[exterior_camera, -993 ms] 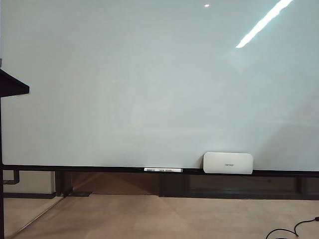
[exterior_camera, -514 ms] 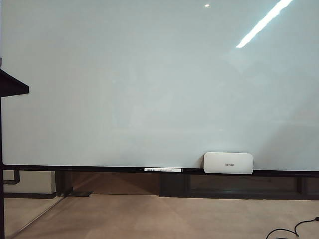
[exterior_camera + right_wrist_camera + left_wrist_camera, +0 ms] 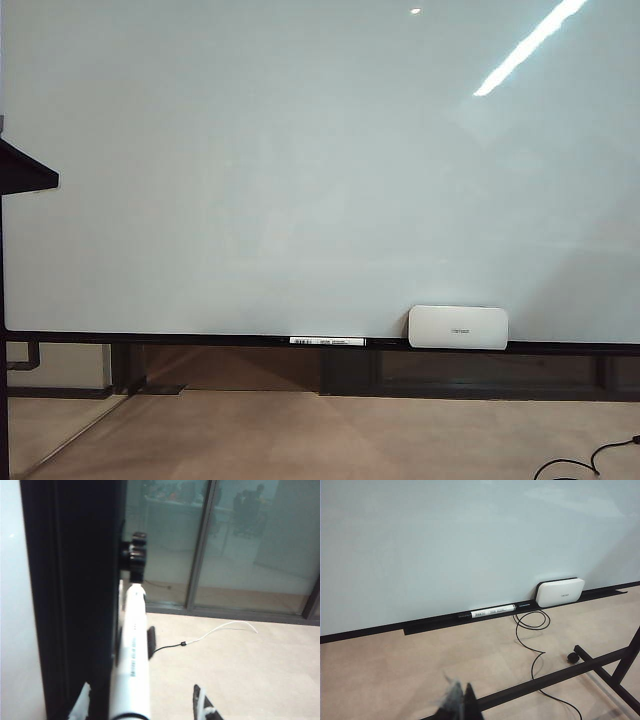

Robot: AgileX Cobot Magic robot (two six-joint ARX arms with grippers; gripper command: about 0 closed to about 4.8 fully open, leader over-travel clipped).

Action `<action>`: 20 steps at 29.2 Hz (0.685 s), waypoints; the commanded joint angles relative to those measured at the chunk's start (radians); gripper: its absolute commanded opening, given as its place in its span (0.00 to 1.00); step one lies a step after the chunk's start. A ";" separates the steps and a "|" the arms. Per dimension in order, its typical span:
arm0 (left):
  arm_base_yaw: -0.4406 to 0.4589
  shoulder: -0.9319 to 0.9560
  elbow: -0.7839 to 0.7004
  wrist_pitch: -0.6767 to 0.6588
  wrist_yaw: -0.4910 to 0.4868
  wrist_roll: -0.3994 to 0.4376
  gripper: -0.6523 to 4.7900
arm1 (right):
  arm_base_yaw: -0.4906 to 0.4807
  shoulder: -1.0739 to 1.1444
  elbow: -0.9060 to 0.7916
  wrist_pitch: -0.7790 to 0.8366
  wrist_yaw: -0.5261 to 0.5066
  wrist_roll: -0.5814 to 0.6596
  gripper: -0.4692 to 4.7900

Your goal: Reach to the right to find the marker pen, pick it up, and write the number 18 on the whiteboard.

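Inspection findings for you, operator. Of the arms, only the left appeared in the exterior view. The whiteboard (image 3: 300,170) filled that view, its face glossy white with a ceiling light reflected on it. On its black ledge (image 3: 200,338) lay a white barcode-labelled pen (image 3: 327,341) and, well apart to the right, a white eraser (image 3: 457,327).

Your left gripper (image 3: 461,705) hung low over the floor, well short of the ledge. Its blurred tips lay together with nothing between them.

Your right gripper (image 3: 142,705) was off beside a black upright post (image 3: 75,580). Its jaws stood wide apart, one finger on either side of the marker pen (image 3: 132,650). The pen showed a white printed barrel and a black end, and ran alongside the post, ungripped.
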 commanded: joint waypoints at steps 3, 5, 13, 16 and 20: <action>0.000 -0.001 0.004 0.015 -0.003 -0.003 0.12 | 0.005 -0.006 0.007 0.011 0.011 -0.006 0.58; 0.000 -0.001 0.004 0.015 -0.003 -0.003 0.12 | 0.005 -0.006 0.008 0.010 0.011 -0.006 0.58; 0.000 -0.001 0.004 0.015 -0.003 -0.004 0.12 | 0.005 -0.006 0.008 0.010 0.030 -0.019 0.46; 0.000 -0.001 0.004 0.015 -0.003 -0.012 0.12 | 0.005 -0.006 0.008 0.008 0.036 -0.019 0.29; 0.000 -0.001 0.006 0.015 -0.003 -0.014 0.12 | 0.005 -0.006 0.008 0.008 0.036 -0.019 0.16</action>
